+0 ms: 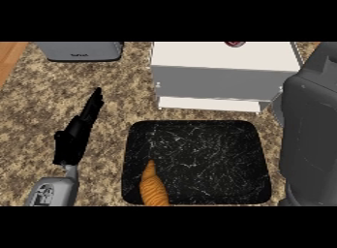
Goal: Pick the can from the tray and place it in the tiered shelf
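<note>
the fingers (94, 99) of the left hand (77, 133) are seen stretched out straight and released, pointing toward one o'clock, with nothing held between them; the hand is placed over the speckled counter (42, 97), just beside the nine o'clock edge of the black marbled tray (200, 145), and its grey forearm (53, 191) is brought in from the seven o'clock corner of the view. the right hand itself cannot be made out: at three o'clock only a large dark grey arm (318, 126) is shown, so the state of its fingers cannot be told. on the tray, near its six o'clock rim, an orange croissant (153, 186) is laid. at twelve o'clock from the tray the white tiered shelf (222, 72) is stood on the counter, and a small part of the can (235, 43), red and dark, is glimpsed at the far edge of the shelf's top; whether it is resting on that top or behind it cannot be told. a grey appliance (82, 51) is set at eleven o'clock, well apart from the tray.
</note>
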`<state>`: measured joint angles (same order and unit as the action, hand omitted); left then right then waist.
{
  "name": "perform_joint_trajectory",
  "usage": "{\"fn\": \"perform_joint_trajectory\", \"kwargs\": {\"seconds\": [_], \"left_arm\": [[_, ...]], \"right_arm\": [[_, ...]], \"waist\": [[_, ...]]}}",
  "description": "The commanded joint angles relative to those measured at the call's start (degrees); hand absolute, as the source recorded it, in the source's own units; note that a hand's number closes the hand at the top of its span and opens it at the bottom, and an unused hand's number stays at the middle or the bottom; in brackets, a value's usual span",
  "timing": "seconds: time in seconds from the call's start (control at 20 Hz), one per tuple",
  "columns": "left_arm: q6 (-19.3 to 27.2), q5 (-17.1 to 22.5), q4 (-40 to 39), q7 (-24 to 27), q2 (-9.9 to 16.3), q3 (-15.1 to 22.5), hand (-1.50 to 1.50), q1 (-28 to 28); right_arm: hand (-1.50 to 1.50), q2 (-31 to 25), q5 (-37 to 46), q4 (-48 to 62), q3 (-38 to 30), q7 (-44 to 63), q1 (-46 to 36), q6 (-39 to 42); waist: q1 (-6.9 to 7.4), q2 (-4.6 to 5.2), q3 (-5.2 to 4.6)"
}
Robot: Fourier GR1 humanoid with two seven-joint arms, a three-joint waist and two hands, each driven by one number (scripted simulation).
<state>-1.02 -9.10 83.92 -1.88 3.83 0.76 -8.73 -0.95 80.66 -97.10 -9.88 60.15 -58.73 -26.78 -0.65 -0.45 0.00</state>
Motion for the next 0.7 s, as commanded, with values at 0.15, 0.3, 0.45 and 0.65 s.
{"fn": "perform_joint_trajectory", "kwargs": {"seconds": [0.15, 0.3, 0.45, 0.65], "left_arm": [[0.03, 0.6, -0.12, 0.72, 0.81, -1.43, 0.0, 1.25], [-0.64, 1.99, 1.73, -1.91, 0.9, -1.97, 0.0, 0.06], [1.16, 0.1, -0.71, -1.13, 0.52, -1.85, 0.0, -0.77], [-0.32, 1.5, 1.44, -0.61, 1.65, -2.56, 0.0, 2.23]], "right_arm": [[-1.5, -2.16, -3.41, -17.08, -7.34, 9.81, 2.58, 20.18], [-1.5, -0.49, -6.51, -27.4, -7.26, 8.58, 12.1, 25.88], [-1.5, -2.13, -12.65, -35.18, -11.11, 8.29, 15.89, 33.61], [-1.5, -3.26, -18.81, -45.84, -14.39, 9.04, 21.17, 44.68]], "waist": [[-1.98, -0.67, 0.0], [-2.48, -0.78, 0.08], [-3.47, -0.71, 0.09], [-3.03, -1.0, 0.05]]}}
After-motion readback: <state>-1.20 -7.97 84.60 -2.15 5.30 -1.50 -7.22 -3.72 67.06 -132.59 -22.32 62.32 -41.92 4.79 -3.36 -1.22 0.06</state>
